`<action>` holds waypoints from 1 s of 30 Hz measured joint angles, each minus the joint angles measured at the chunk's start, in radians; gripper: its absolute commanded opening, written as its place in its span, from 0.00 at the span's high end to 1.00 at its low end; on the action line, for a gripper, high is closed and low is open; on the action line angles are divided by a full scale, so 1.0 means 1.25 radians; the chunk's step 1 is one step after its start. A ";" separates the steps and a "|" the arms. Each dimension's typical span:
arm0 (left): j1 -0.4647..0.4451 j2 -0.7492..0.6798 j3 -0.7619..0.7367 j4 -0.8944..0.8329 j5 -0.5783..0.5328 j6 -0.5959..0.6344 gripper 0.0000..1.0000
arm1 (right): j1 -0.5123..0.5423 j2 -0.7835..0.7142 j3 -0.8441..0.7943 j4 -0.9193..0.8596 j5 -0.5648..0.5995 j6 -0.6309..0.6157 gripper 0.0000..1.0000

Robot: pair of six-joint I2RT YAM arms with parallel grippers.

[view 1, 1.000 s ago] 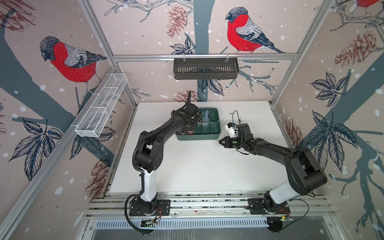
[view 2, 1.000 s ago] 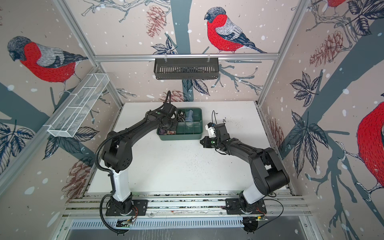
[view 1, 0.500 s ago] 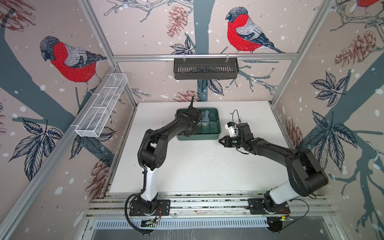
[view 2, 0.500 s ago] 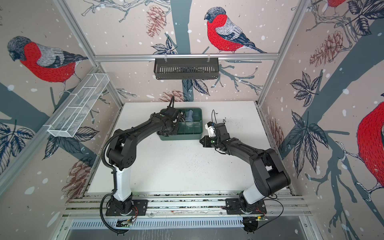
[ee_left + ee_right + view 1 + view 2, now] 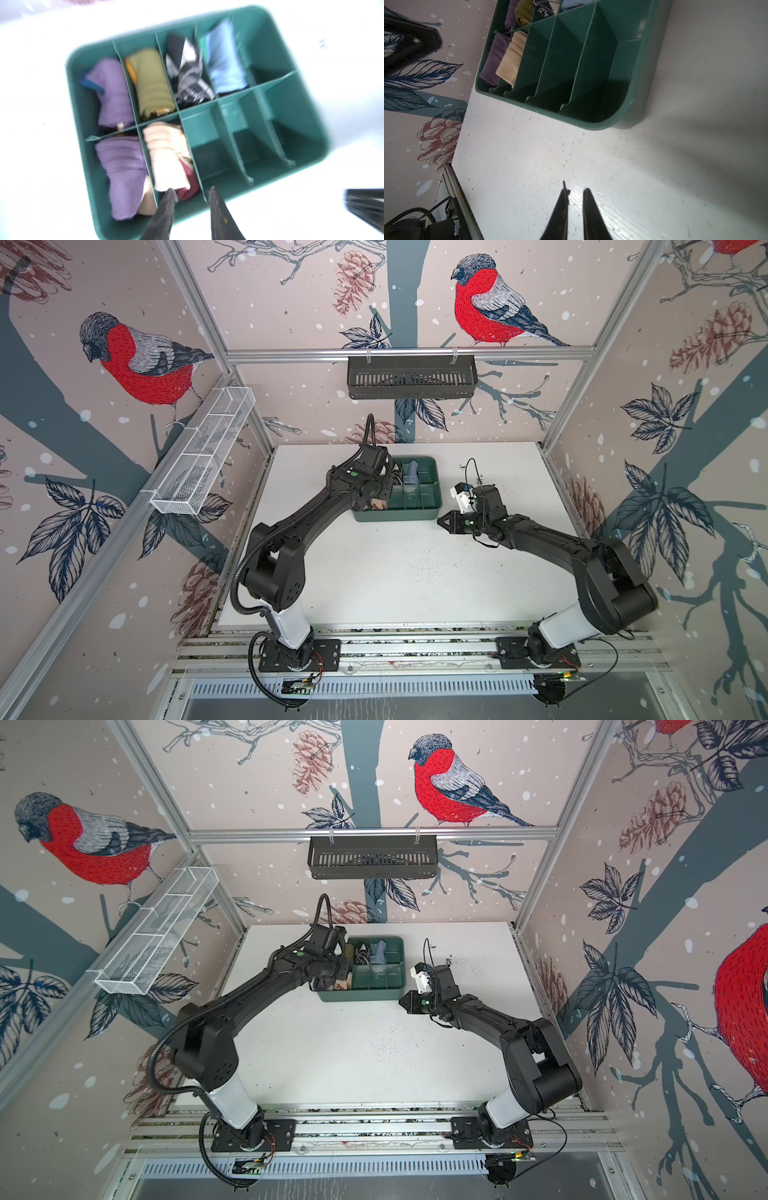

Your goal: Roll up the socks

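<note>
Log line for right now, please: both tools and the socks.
left tool: open, empty, by tan sock | right tool: open, empty, over table | purple sock, tan sock: rolled, adjacent tray slots

So the divided tray (image 5: 395,515) sits on the tabletop (image 5: 395,572) toward the back, roughly centre. Its near row holds a rolled sock (image 5: 122,176) in the left corner slot and the other sock (image 5: 166,158) in the slot just right of it. Four more bundles (image 5: 153,83) fill slots in the row behind. Left claw (image 5: 191,191) hangs over the tray's near-left part, right claw (image 5: 440,522) is just beside its near-right corner, above the tabletop.
</note>
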 measured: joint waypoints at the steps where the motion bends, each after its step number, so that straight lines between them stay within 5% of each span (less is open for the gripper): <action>1: 0.005 -0.035 -0.023 0.027 0.004 -0.002 0.67 | -0.002 -0.005 0.003 -0.005 0.003 -0.002 0.80; 13: 0.182 -0.438 -0.437 0.371 0.003 -0.062 0.42 | -0.132 -0.143 0.019 -0.049 0.056 -0.039 0.65; 20: 0.255 -0.465 -0.504 0.428 -0.010 -0.060 0.05 | -0.220 -0.273 -0.026 -0.037 0.106 -0.067 0.50; 24: 0.303 -0.465 -0.561 0.486 -0.038 -0.063 0.04 | -0.269 -0.348 -0.072 -0.016 0.189 -0.074 0.36; 30: 0.328 -0.462 -0.734 0.675 -0.169 -0.027 0.04 | -0.326 -0.385 -0.154 0.034 0.331 -0.087 0.34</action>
